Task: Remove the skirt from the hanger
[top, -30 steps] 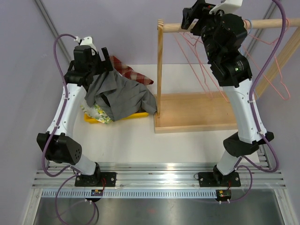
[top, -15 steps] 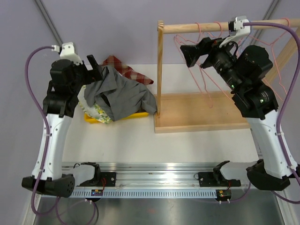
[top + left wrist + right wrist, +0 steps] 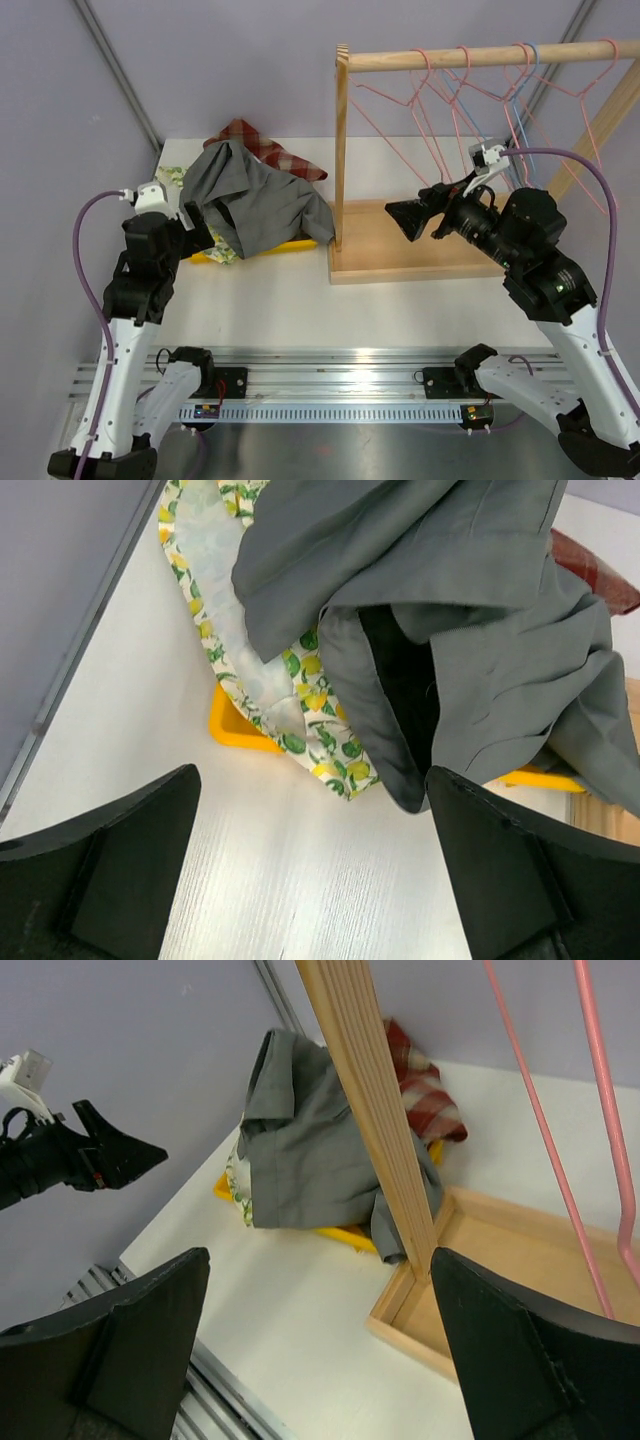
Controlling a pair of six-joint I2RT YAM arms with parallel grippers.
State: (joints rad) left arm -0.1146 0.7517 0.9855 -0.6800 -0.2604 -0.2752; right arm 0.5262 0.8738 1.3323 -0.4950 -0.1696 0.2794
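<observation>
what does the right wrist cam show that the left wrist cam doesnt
Only the right wrist view shows the rack's upright wooden post and the pink hangers beside it. Only the left wrist view looks into the dark opening of the grey garment. Both show that garment draped over the yellow bin, with the lemon-print cloth under it and the red plaid cloth behind.

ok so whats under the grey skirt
A lemon-print cloth and an edge of the yellow tray poke out beneath the grey skirt; a red checked cloth lies behind. The tray's inside is covered, hiding anything else.
</observation>
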